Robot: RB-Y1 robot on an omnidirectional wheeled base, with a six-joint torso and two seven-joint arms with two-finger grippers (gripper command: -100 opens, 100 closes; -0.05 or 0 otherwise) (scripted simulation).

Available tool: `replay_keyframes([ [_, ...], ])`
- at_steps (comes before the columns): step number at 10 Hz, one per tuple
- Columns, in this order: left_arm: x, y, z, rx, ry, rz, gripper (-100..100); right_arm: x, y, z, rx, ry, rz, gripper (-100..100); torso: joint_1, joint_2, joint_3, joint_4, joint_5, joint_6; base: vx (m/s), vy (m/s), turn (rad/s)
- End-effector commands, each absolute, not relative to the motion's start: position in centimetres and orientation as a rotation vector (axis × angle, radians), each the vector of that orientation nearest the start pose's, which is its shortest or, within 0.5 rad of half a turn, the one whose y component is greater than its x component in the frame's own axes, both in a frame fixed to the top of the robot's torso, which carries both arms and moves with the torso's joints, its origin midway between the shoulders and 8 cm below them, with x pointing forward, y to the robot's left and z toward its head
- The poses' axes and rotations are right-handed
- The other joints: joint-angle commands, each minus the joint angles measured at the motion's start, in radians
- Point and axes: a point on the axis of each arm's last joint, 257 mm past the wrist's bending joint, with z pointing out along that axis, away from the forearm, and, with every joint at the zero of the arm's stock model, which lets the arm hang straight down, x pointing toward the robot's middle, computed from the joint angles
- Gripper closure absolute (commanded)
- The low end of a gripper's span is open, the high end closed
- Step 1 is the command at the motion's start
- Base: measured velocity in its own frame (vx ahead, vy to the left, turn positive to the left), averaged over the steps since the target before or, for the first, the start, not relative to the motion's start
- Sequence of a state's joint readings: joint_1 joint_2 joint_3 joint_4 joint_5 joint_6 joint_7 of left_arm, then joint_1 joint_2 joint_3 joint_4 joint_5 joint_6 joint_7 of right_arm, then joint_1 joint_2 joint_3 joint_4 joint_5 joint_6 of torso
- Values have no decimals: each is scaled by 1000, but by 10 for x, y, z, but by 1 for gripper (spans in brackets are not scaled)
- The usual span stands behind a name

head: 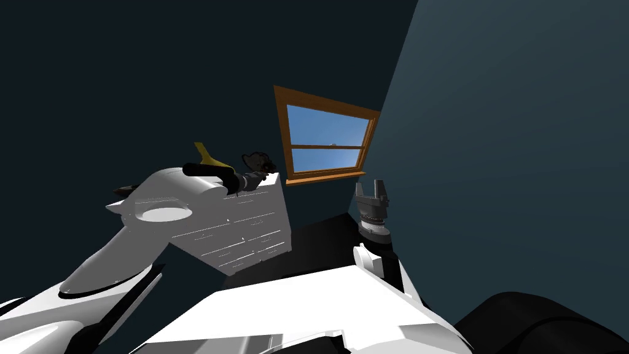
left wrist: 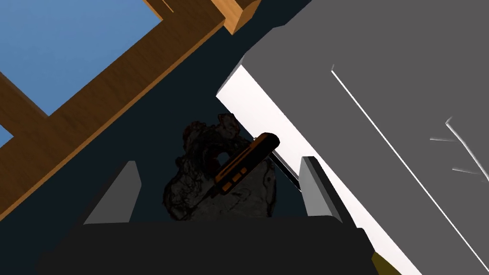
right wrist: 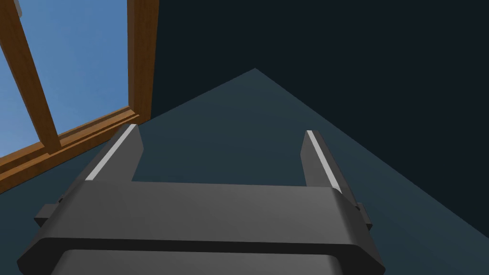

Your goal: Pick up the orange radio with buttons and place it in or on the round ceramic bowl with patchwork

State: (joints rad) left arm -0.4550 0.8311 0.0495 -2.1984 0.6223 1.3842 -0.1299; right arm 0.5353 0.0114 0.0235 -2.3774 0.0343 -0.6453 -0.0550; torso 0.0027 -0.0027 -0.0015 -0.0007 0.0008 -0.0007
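The orange radio (left wrist: 244, 161), a slim dark-orange bar with small buttons, lies slanted in front of a dark mottled object (left wrist: 196, 191) on top of the white dresser (left wrist: 267, 119). My left gripper (left wrist: 219, 163) is open, its fingers standing apart on either side of the radio and dark object without touching them. In the head view my left arm reaches over the dresser (head: 246, 230) and the left gripper (head: 250, 179) is right at the dark object (head: 258, 162) near the dresser's far corner. My right gripper (head: 372, 187) is open and empty, pointing up, to the right of the dresser.
A yellow object (head: 207, 156) sits on the dresser top behind my left forearm. A wood-framed window (head: 325, 138) is in the dark wall just beyond the dresser. A blue-grey wall (head: 522, 153) closes the right side.
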Motion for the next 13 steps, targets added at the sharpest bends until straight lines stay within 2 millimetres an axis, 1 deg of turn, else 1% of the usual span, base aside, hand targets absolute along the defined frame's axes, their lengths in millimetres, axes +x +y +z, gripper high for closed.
replay_keyframes([
  [1, 516, 284, -7, -870, 1913, -609, -100, 295, -262, 80, 490, 467, 1387, 0, 0, 0, 0, 0, 0, 0, 31, 44, -125],
  [2, 515, 296, 3, -856, 1922, -552, -100, 295, -262, 80, 490, 467, 1387, 0, 0, 0, 0, 0, 0, -1, 48, 42, -238],
  [3, 513, 299, -1, -867, 1932, -536, -100, 295, -262, 80, 490, 467, 1387, 0, 0, -1, -1, 0, 0, 0, 31, 44, -119],
  [4, 512, 311, 9, -854, 1938, -482, -100, 295, -262, 80, 490, 467, 1387, 0, 0, 0, 0, 0, 0, -1, 36, 49, -231],
  [5, 510, 314, 5, -867, 1949, -466, -100, 295, -262, 80, 490, 467, 1387, 0, 0, 0, 0, 0, 0, 0, 35, 51, -115],
  [6, 507, 327, 14, -860, 1956, -410, -100, 295, -262, 80, 490, 467, 1387, 0, 0, 0, 0, 0, 0, -1, 39, 55, -232],
  [7, 505, 328, 12, -869, 1964, -398, -100, 295, -262, 80, 490, 467, 1387, 0, 0, -1, 0, 0, 0, 0, 29, 55, -124],
  [9, 498, 354, 27, -867, 1977, -291, -100, 295, -262, 80, 490, 467, 1387, 0, 0, -1, -1, 0, 0, 0, 66, 71, -285],
  [10, 495, 357, 23, -880, 1988, -274, -100, 295, -262, 80, 490, 467, 1387, 0, 2, -3, -2, -1, 1, 0, 51, 70, -115],
  [11, 491, 368, 30, -883, 1994, -225, -100, 295, -262, 80, 490, 467, 1387, 0, 1, -2, -1, -1, 1, -1, 44, 56, -211],
  [12, 489, 370, 29, -889, 1999, -217, -100, 295, -262, 80, 490, 467, 1387, 0, 0, -2, -1, -1, 0, -1, 36, 44, -111],
  [13, 483, 381, 34, -898, 2008, -168, -100, 295, -262, 80, 491, 467, 1387, 0, -1, -1, -1, 0, 0, -1, 47, 41, -170],
])
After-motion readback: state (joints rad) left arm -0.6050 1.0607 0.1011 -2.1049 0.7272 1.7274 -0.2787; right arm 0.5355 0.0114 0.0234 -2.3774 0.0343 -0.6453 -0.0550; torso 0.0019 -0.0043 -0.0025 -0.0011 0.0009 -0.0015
